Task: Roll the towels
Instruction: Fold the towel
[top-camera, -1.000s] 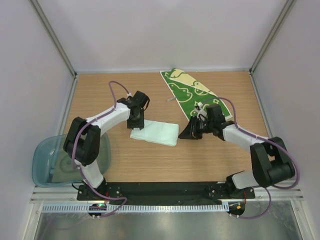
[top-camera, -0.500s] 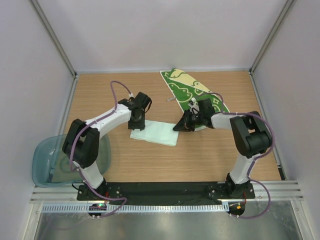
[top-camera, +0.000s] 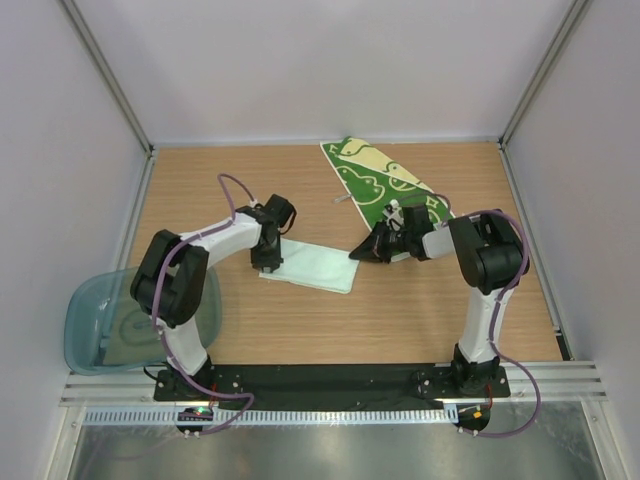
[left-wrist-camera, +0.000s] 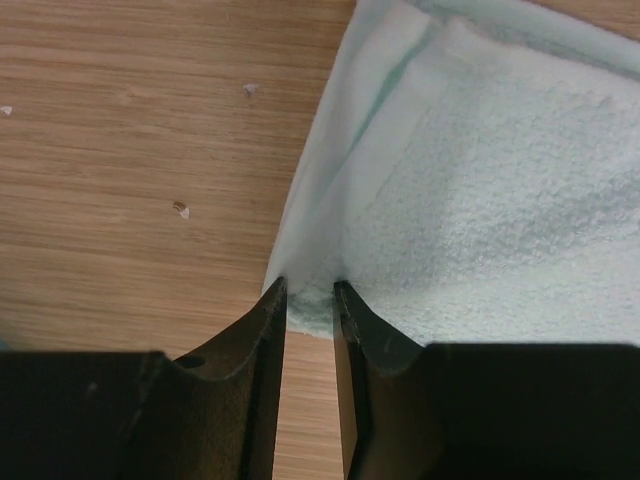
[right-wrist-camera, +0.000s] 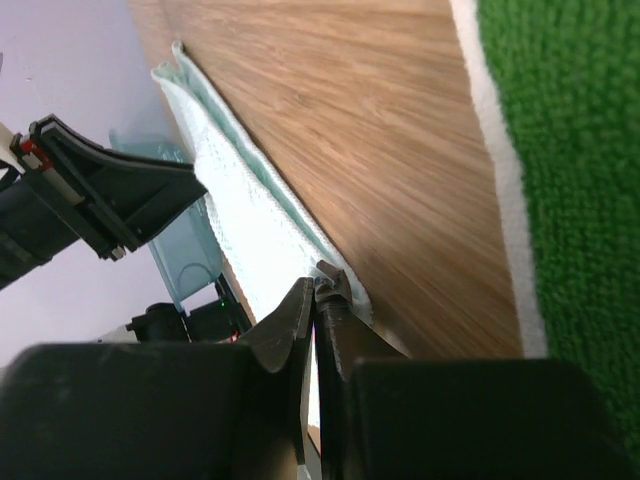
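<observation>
The pale mint-blue towel lies folded flat at the table's middle; it also fills the upper right of the left wrist view. My left gripper sits at its near-left corner, and the corner is between the still-open, closing jaws. My right gripper is at the towel's right edge, shut on a small tuft of that edge. The mint-blue towel stretches away from it. The green towel with cream patches and white doodles lies spread out behind the right gripper and shows at the right.
A translucent teal-grey bin stands at the near left edge, beside the left arm's base. White walls enclose the wooden table on three sides. A few crumbs lie left of the towel.
My right gripper slid left from the green towel's side to the mint-blue towel's right edge. My left gripper dropped toward the towel's near-left corner.
</observation>
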